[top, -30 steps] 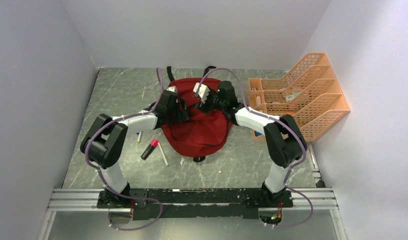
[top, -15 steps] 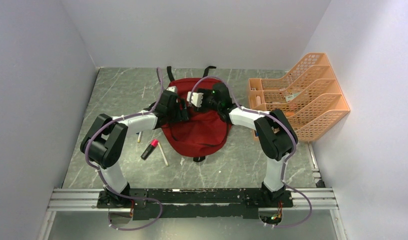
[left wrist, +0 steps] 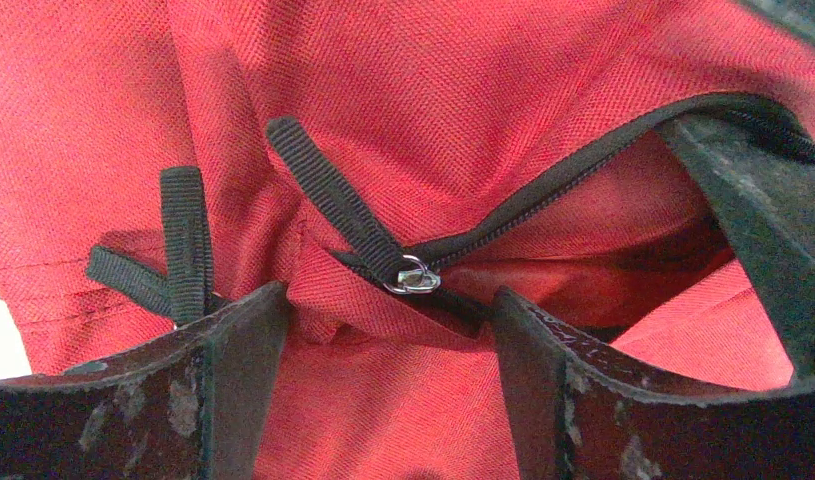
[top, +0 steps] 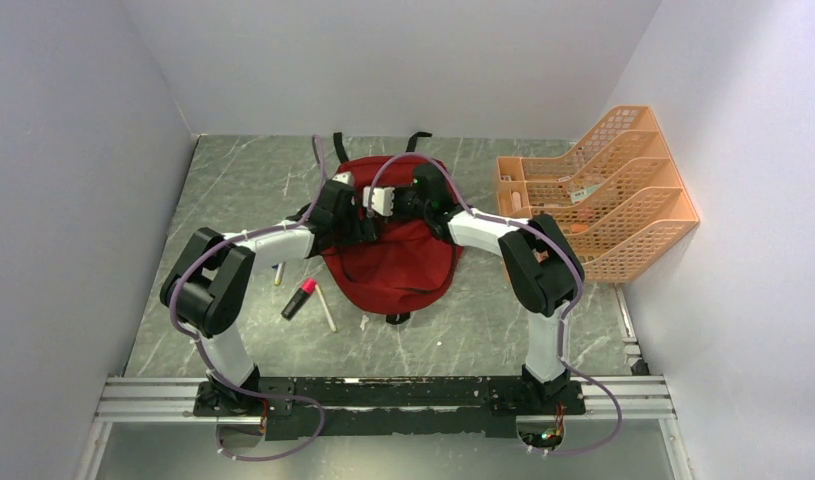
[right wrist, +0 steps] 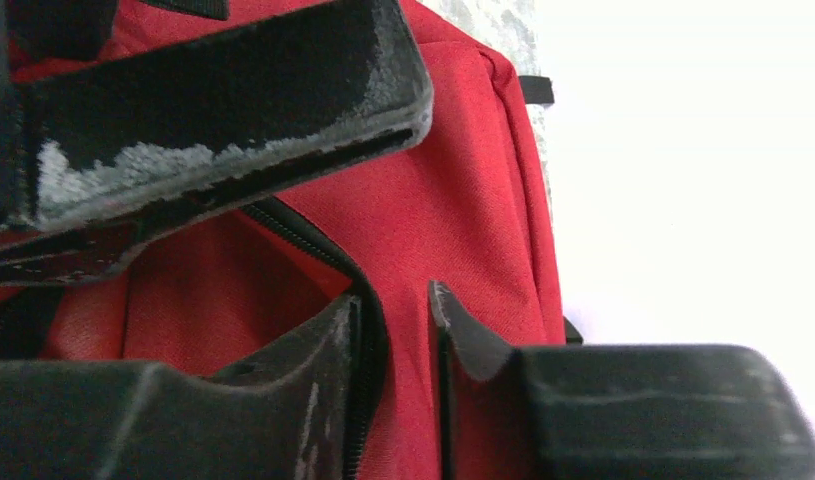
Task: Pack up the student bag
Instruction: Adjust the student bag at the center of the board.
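Grey marbled bench (top: 233,180) lay between white walls, with the bag (top: 398,265) toward its far edge, about midway across, and the zipper (right wrist: 303,235) part open. My step, as I judged it, was spreading the mouth so that things could go in. To do it well, I wanted the right end effector (right wrist: 408,340) to bite deep on the zipper edge, not just the tape. It should then lift up and away from the left one without dragging the whole bag. Its jaws stood only a slit apart about that edge; whether they truly gripped I could not tell. My left end effector (left wrist: 388,330) stood wide open astride a fold beside the pull (left wrist: 328,205), clamping nothing that I could see. Both arms reached forward with elbows raised, wrists turned inward to face each other over the bag's far half.
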You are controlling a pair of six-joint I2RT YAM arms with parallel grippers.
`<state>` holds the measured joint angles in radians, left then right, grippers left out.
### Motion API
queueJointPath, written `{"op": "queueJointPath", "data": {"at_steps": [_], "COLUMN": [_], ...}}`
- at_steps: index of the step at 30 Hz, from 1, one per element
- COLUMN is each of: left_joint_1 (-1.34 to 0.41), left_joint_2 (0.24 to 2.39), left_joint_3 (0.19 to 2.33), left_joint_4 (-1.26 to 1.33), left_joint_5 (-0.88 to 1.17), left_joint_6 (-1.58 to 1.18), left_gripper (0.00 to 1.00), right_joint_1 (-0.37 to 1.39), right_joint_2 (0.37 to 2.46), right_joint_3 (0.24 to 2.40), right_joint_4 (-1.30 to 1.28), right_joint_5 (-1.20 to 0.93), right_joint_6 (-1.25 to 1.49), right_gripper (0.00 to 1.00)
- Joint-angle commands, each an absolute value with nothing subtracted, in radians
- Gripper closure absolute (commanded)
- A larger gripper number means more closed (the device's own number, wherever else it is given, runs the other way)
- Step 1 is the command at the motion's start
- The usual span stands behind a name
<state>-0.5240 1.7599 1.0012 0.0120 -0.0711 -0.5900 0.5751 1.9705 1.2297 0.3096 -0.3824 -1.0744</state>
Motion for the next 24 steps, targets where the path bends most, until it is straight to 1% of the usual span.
{"op": "queueJointPath", "data": {"at_steps": [1,2,3,4,8,14,19,24], "left_joint_1": [-0.514,-0.513,-0.510,-0.508,-0.506,-0.506,-0.506,-0.502], "left_joint_2": [1.726,1.714,1.701,1.685,1.626,1.595,1.610,1.642], "left_joint_3": [1.006,0.999,0.993,0.988,0.971,0.962,1.014,1.097], "left_joint_4": [0.004,0.003,0.004,0.005,0.002,-0.009,-0.011,-0.038], "left_joint_5": [-0.041,-0.041,-0.039,-0.037,-0.030,-0.009,0.034,0.050], "left_joint_6": [-0.585,-0.585,-0.584,-0.584,-0.560,-0.546,-0.520,-0.492], "left_gripper": [0.22,0.22,0.21,0.21,0.18,0.16,0.16,0.17], "right_joint_1": [0.591,0.591,0.591,0.591,0.589,0.574,0.564,0.554], "right_joint_2": [1.967,1.966,1.965,1.962,1.963,1.954,1.941,1.929], "right_joint_3": [1.263,1.265,1.268,1.272,1.313,1.372,1.430,1.502], "right_joint_4": [0.309,0.322,0.341,0.356,0.402,0.361,0.263,0.155], "right_joint_5": [-0.424,-0.411,-0.383,-0.339,-0.112,0.161,0.303,0.424], "right_joint_6": [-1.066,-1.039,-1.004,-0.963,-0.816,-0.763,-0.752,-0.667], "right_gripper": [0.75,0.83,0.97,1.00,1.00,1.00,1.00,1.00]}}
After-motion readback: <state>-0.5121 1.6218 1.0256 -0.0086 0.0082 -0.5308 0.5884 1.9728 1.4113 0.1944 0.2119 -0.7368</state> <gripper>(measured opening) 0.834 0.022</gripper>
